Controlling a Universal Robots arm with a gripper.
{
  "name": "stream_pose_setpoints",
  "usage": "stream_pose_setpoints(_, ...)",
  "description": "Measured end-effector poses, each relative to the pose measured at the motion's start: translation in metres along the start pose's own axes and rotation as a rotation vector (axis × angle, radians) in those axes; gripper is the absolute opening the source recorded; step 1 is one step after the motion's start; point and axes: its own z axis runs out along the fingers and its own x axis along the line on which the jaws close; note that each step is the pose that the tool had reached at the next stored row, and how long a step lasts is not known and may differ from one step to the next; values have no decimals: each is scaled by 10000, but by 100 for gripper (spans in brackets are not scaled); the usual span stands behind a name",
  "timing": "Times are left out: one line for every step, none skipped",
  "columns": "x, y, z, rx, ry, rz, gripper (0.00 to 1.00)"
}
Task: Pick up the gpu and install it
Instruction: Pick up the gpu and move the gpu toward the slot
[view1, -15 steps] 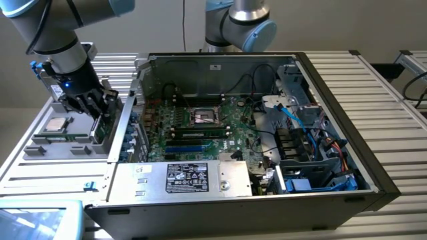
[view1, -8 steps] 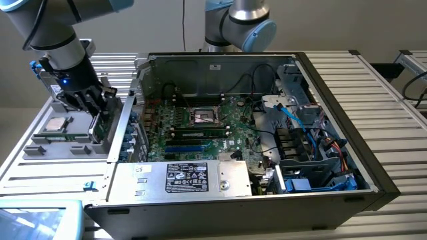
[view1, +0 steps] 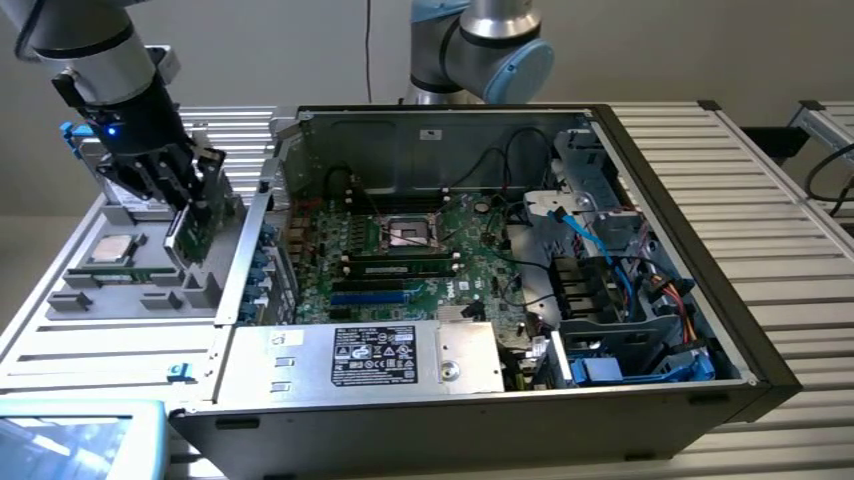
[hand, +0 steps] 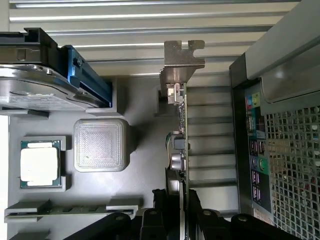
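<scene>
At the exterior view's left a grey tray (view1: 80, 300) lies on the slatted table (view1: 787, 200); a square processor chip (view1: 112, 249) sits in a pocket near the tray's middle; the wrist view shows the same chip (hand: 40, 165) beside a clear square cover (hand: 100, 145) and a silver drive (hand: 35, 87) with a blue frame. Over the tray's right part the arm reaches down from the upper left; its gripper (view1: 174, 195) pinches the gpu (view1: 200, 228), fingers pressed on both faces of the card. The gpu stands on edge, a little tilted, just left of the computer case (view1: 667, 160); whether its lower edge is free of the tray I cannot tell. From the wrist the gpu (hand: 181, 145) is seen edge-on between the dark fingers (hand: 160, 200), its silver bracket (hand: 182, 62) at the end away from the gripper (hand: 176, 196), the tray (hand: 145, 130) beneath and the case's port panel (hand: 255, 150) alongside. Further right the case lies open on its side; the motherboard (view1: 400, 215) fills its floor, with memory sticks (view1: 400, 268) seated in it; a power supply (view1: 387, 355) with a label lies along the near edge; blue cables (view1: 587, 230) run through the right end.
</scene>
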Motion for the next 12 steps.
stream_pose_setpoints(-2,3,-45,0,0,0,28)
stream_pose_setpoints(-3,5,-90,0,1,0,28)
stream_pose_setpoints(-4,8,-136,1,5,0,28)
stream_pose_setpoints(-5,11,-181,0,10,0,28)
stream_pose_setpoints(-6,14,-225,1,19,0,28)
stream_pose_setpoints(-7,17,-270,2,24,1,28)
stream_pose_setpoints(-8,19,-315,1,28,2,28)
stream_pose_setpoints(-9,22,-360,3,35,2,28)
stream_pose_setpoints(-11,25,-406,2,36,2,28)
stream_pose_setpoints(-13,28,-451,2,36,2,28)
stream_pose_setpoints(-14,30,-496,2,36,2,28)
stream_pose_setpoints(-16,33,-541,1,36,2,28)
